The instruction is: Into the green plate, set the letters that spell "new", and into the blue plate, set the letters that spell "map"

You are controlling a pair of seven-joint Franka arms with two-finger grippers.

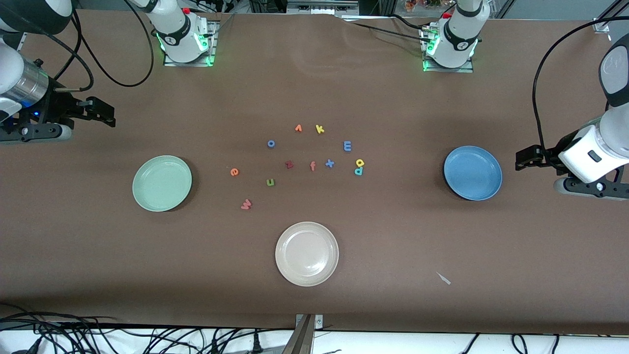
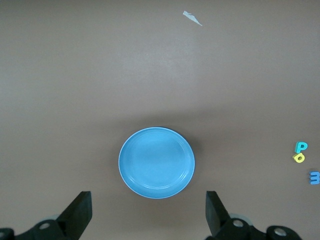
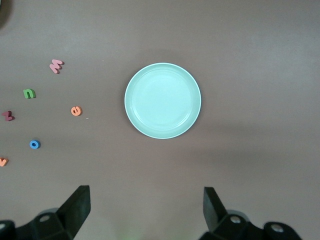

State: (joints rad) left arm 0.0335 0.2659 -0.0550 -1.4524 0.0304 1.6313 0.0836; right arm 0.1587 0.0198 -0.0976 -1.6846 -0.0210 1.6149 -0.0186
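The green plate [image 1: 162, 183] [image 3: 162, 100] lies empty toward the right arm's end and the blue plate [image 1: 472, 172] [image 2: 156, 162] lies empty toward the left arm's end. Between them lie the orange e [image 1: 234, 171] [image 3: 76, 110], green n [image 1: 270, 182] [image 3: 29, 93] and pink w [image 1: 246, 204] [image 3: 56, 65]. The blue m [image 1: 347, 145] [image 2: 314, 177], yellow a [image 1: 360, 162] [image 2: 299, 157] and teal p [image 1: 358, 170] [image 2: 301, 147] lie closer to the blue plate. My right gripper [image 1: 104, 114] [image 3: 146, 207] and left gripper [image 1: 522, 161] [image 2: 149, 210] hang open and empty over bare table at their own ends.
A cream plate [image 1: 306, 253] sits nearest the front camera. Other letters lie mid-table: yellow k [image 1: 320, 129], an orange one [image 1: 298, 128], blue o [image 1: 271, 143], dark red z [image 1: 289, 164], salmon f [image 1: 312, 166], blue x [image 1: 329, 163]. A paper scrap [image 1: 443, 278] lies near the front edge.
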